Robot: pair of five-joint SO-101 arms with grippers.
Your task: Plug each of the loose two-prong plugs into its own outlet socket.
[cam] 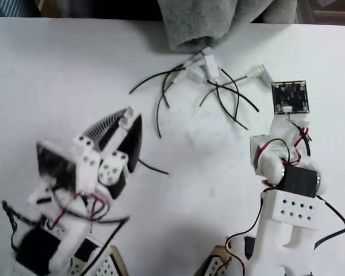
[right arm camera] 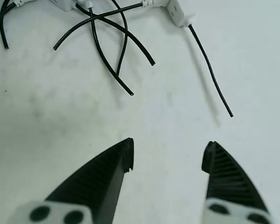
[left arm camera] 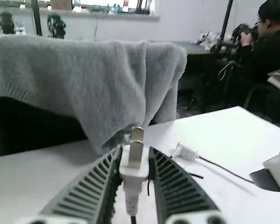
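- High view: the left tool [cam: 128, 118] sits over the near-left part of the white worktop [cam: 57, 75].
- Its ribbed fingers [left arm camera: 172, 182] are pinching a white two-prong plug [left arm camera: 132, 163], prongs pointing away from the wrist and cord trailing back between them.
- The right tool [right arm camera: 168, 151] is spread wide above bare worktop, holding nothing.
- Other loose plugs [cam: 202, 68] lie tangled with black cords [right arm camera: 210, 70] near the far edge, just beside a grey knitted cloth [cam: 213, 23].

- white table [cam: 57, 69]
- grey knitted cloth [left arm camera: 84, 79]
- white two-prong plug [left arm camera: 132, 163] with silvery prongs
- black cords [right arm camera: 209, 72]
- left tool [left arm camera: 134, 154]: grey-green, ridged inner faces
- right tool [right arm camera: 168, 151]: black, ridged, on white mounts
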